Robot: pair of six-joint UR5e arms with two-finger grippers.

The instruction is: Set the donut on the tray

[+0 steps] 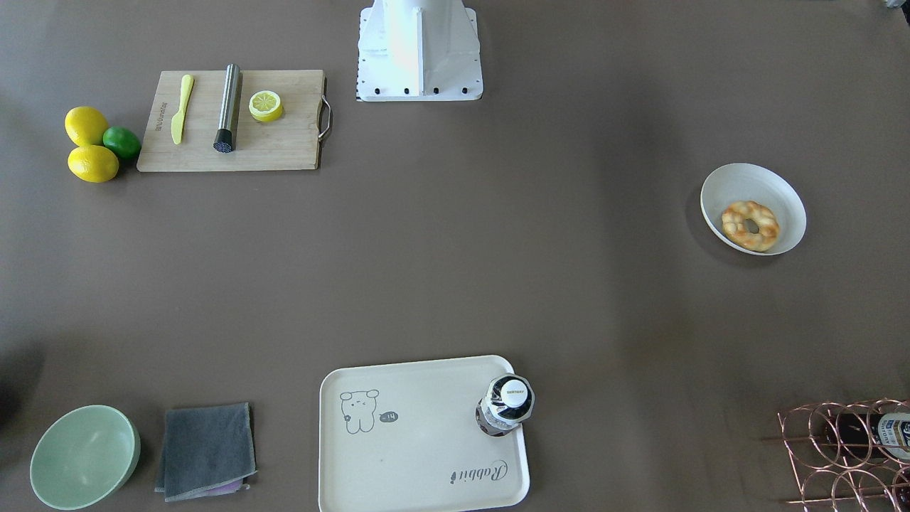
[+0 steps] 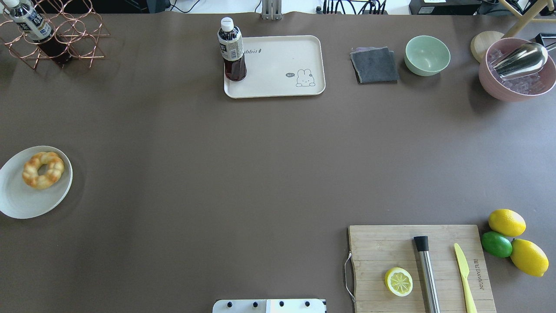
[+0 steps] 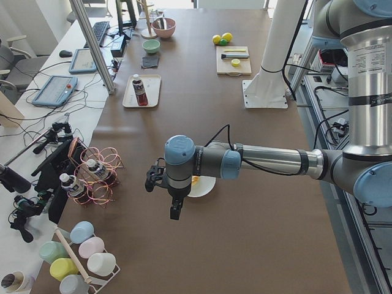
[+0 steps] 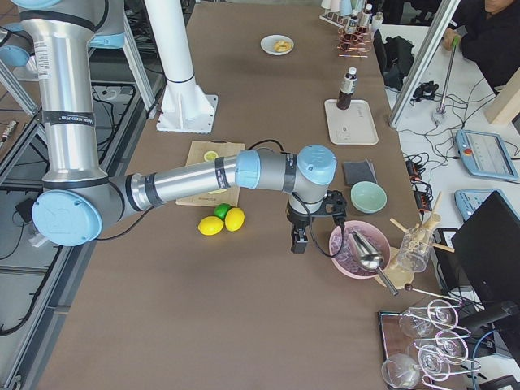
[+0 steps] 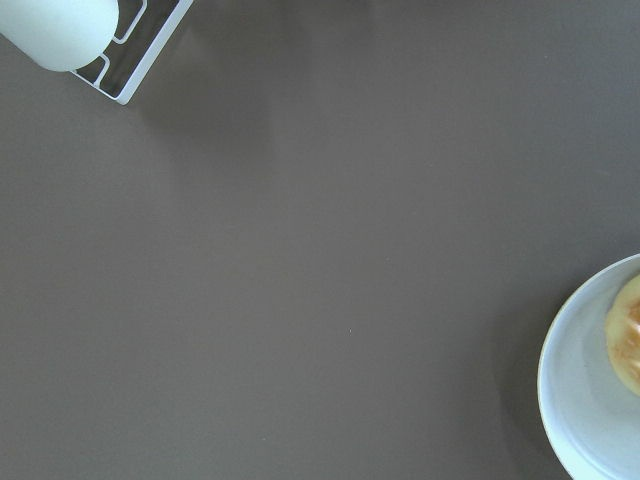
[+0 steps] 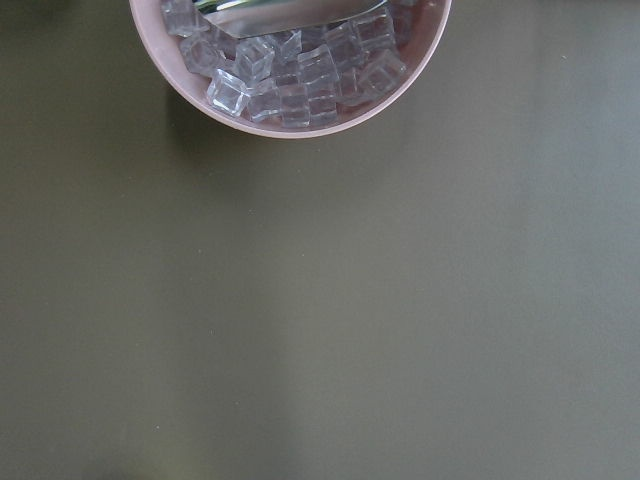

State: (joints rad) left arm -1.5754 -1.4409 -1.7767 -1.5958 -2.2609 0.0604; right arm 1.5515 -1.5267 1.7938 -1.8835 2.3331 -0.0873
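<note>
The golden-brown twisted donut (image 1: 750, 225) lies in a white round bowl (image 1: 739, 186) at the table's left side; it also shows in the overhead view (image 2: 43, 169), and its edge shows in the left wrist view (image 5: 630, 335). The cream tray (image 2: 278, 65) with the bear drawing sits at the far middle edge, also in the front-facing view (image 1: 419, 441). A dark drink bottle (image 2: 232, 50) stands on one corner of the tray. My left gripper (image 3: 174, 211) hangs above the table beside the bowl. My right gripper (image 4: 298, 244) hangs near a pink bowl. I cannot tell whether either is open or shut.
A wooden cutting board (image 2: 378, 243) at the near right holds a lemon half (image 2: 398, 281), a metal tube (image 2: 426, 271) and a yellow knife (image 2: 464, 276). Lemons and a lime (image 2: 496, 244) lie beside it. A grey cloth (image 2: 374, 65), green bowl (image 2: 427, 55), pink ice bowl (image 2: 517, 71) and copper rack (image 2: 56, 37) line the far edge.
</note>
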